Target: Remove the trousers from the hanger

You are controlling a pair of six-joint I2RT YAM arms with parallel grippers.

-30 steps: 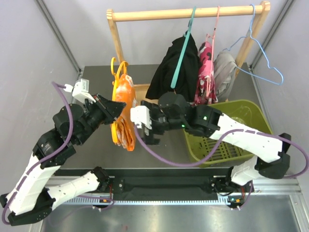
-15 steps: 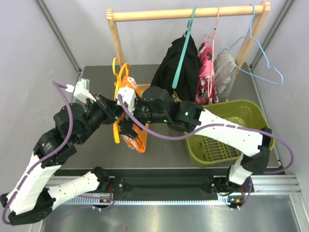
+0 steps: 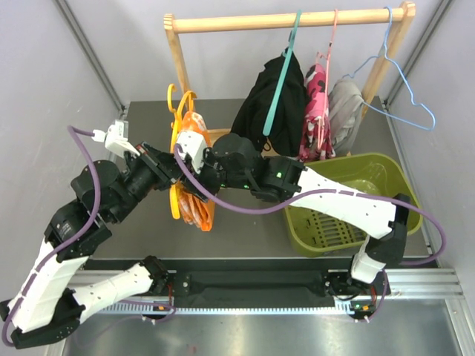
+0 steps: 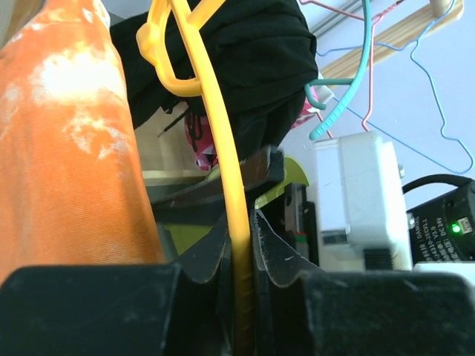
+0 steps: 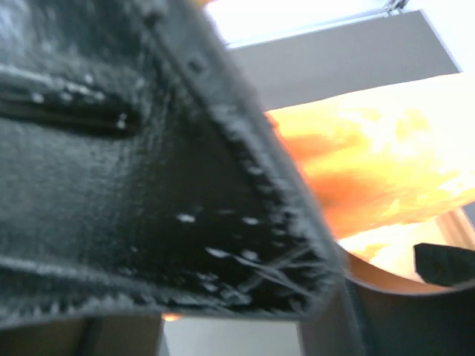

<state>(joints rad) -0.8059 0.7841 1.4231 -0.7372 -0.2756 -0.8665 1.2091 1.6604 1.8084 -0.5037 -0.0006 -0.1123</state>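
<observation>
- Your left wrist view shows what the overhead view hides. The left pincer [image 4: 239, 230] is pinched narrow on the wire of the yellow hanger [image 4: 211, 126], with one finger pressed on each side.
- In that view the orange trousers [image 4: 67, 148], marked with whitish patches, hang just left of the wire.
- Only the overhead view gives you the layout. The hanger and orange trousers are off the wooden rail [image 3: 289, 20], held between the two arms above the worktop [image 3: 148, 230], beside the rack's left post.
- On the rail hang the black trousers [image 3: 260, 96] with a teal hanger [image 3: 282, 74], then the pink camouflage trousers [image 3: 315, 111] and the grey trousers [image 3: 345, 107]. A bare blue hanger [image 3: 404, 81] hangs at the right end.
- A green basket [image 3: 371, 222] sits on the worktop below the pink and grey pairs, partly under the right arm.
- The right arm reaches across in front of the black trousers and covers their lower edge.
- The right pincer [image 3: 197, 174] sits against the orange trousers. Your right wrist view is blurred: a dark finger fills most of it, with orange cloth behind. This pincer is open, though you cannot tell exactly how far or whether it is moving, and it does not grip the cloth.
</observation>
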